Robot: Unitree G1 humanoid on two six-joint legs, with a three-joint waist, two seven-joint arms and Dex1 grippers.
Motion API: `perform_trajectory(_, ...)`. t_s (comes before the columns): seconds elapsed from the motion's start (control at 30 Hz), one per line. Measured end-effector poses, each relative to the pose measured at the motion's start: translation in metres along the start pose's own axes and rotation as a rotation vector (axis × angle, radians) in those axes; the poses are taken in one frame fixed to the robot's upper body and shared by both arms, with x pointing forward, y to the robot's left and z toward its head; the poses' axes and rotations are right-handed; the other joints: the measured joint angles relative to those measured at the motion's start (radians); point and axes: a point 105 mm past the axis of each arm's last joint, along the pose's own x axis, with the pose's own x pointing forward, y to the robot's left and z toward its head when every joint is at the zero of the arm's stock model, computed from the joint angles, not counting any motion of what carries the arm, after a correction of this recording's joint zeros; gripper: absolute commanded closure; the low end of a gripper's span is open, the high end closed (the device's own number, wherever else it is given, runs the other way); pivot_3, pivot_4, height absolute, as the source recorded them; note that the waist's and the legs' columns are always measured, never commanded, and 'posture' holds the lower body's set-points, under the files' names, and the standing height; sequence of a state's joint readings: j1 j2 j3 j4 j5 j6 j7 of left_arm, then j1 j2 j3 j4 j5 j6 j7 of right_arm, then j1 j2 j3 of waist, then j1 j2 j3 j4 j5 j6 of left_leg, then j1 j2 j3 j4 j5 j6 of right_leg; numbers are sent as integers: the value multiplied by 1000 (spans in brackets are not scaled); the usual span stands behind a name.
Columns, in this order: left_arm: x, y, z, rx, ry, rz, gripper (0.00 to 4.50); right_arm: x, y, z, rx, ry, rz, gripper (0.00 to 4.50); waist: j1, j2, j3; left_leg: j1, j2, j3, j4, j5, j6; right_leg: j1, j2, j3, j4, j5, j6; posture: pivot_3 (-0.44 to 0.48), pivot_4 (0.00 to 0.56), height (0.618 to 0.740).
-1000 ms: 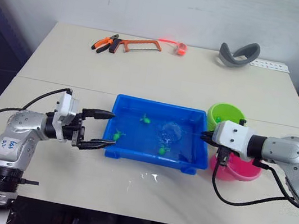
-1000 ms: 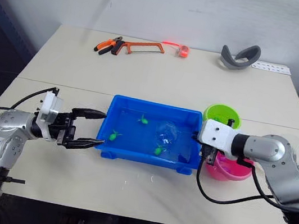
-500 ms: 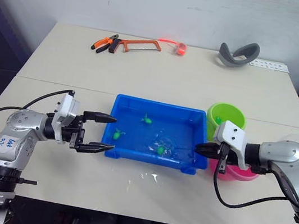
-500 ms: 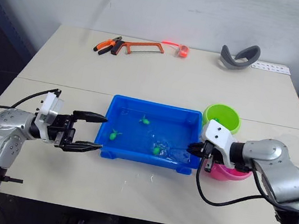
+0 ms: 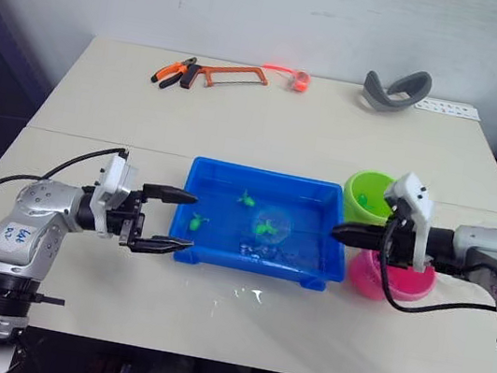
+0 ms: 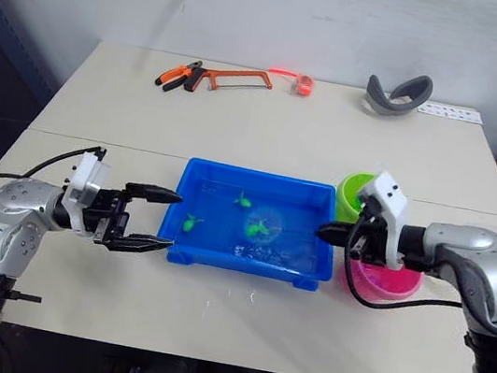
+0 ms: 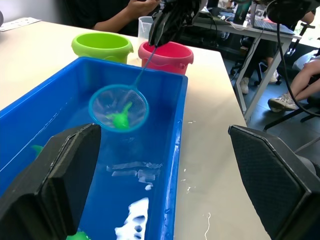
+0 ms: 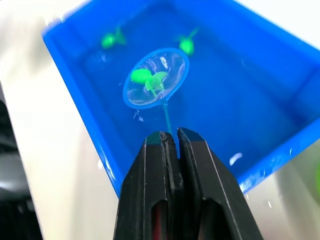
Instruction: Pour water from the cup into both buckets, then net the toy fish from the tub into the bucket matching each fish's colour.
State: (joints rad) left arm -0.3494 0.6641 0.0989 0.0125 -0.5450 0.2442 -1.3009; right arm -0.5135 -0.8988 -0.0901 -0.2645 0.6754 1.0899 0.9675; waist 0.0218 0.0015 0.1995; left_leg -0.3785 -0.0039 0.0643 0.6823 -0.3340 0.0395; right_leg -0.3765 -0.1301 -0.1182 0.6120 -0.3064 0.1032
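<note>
Gripping the thin handle of the net (image 8: 156,79) between its two closed black fingers, our right gripper (image 5: 343,232) hangs at the right end of the tub (image 5: 210,249), in front of the green bucket (image 5: 372,194) and just above the pink bucket (image 5: 392,278). The net's blue hoop sits over the middle of the tub, lifted a little from the water, and a green fish (image 7: 120,119) lies in its mesh. We cannot tell whether a second green shape beside it in the right wrist view is another fish or part of the same one. Two more green fish (image 5: 195,224) lie in the tub, one toward the left side and one near the far wall (image 5: 247,199). The two buckets stand side by side at the tub's right end, the green one farther back and the pink one nearer to us, both close to the tub's wall. Our left gripper (image 5: 176,221) rests at the tub's left end with its fingers spread wide and nothing between them, one fingertip near the rim's corner and the other near the middle of its left side. A few drops of water lie on the table (image 5: 286,126) in front of the tub. Well behind, along the table's far edge, lie orange pliers (image 5: 172,70), a hacksaw (image 5: 233,73), a small orange-red object (image 5: 298,80) and a grey curved band (image 5: 395,90).
</note>
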Motion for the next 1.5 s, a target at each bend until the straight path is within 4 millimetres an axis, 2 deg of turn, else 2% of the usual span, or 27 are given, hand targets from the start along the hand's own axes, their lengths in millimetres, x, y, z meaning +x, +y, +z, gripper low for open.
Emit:
perform_trajectory(0.2,10,7,8,13,-42,16,65,-15,-2,12,35,-74,-26,4500,1,0,0,0,0,0,0,0,0,0,0,0,0,0,0,0,150,740)
perform_trajectory(0.3,18,17,14,-92,-85,62,65,-29,-7,13,45,-96,-82,4500,2,0,0,-1,0,0,0,0,0,0,0,0,0,0,0,0,150,740)
perform_trajectory(0.5,47,25,36,-82,-153,74,65,-60,-8,21,67,-159,-187,4500,4,0,0,-1,-1,0,0,0,0,0,0,-1,0,0,1,0,150,740)
perform_trajectory(0.7,70,33,47,-6,-221,121,65,-96,-19,12,76,-155,-359,4500,5,0,0,-1,-1,1,0,1,1,0,1,0,0,1,2,0,150,740)
perform_trajectory(0.93,96,30,42,-4,-232,75,65,-115,-41,1,-40,-139,-555,4500,3,0,0,-1,-1,2,0,1,1,0,5,1,0,1,2,0,150,740)
perform_trajectory(1.1,98,33,46,20,-226,61,65,-116,-50,-4,-224,-85,-654,4500,4,0,0,0,-1,2,0,2,0,0,7,1,1,1,2,0,150,740)
perform_trajectory(1.23,97,35,39,0,-210,60,65,-117,-56,-7,-385,-51,-729,4500,4,0,0,0,-1,2,0,2,0,0,7,1,1,1,2,0,150,740)
perform_trajectory(1.4,96,34,37,0,-194,48,65,-113,-60,-27,-712,111,-766,4500,6,0,0,-1,-1,2,0,2,0,0,8,2,0,1,3,0,150,740)
perform_trajectory(1.5,96,33,36,0,-191,37,65,-111,-59,-22,-946,154,-789,4500,4,0,0,0,-1,2,0,2,-1,0,9,3,0,1,3,0,150,740)
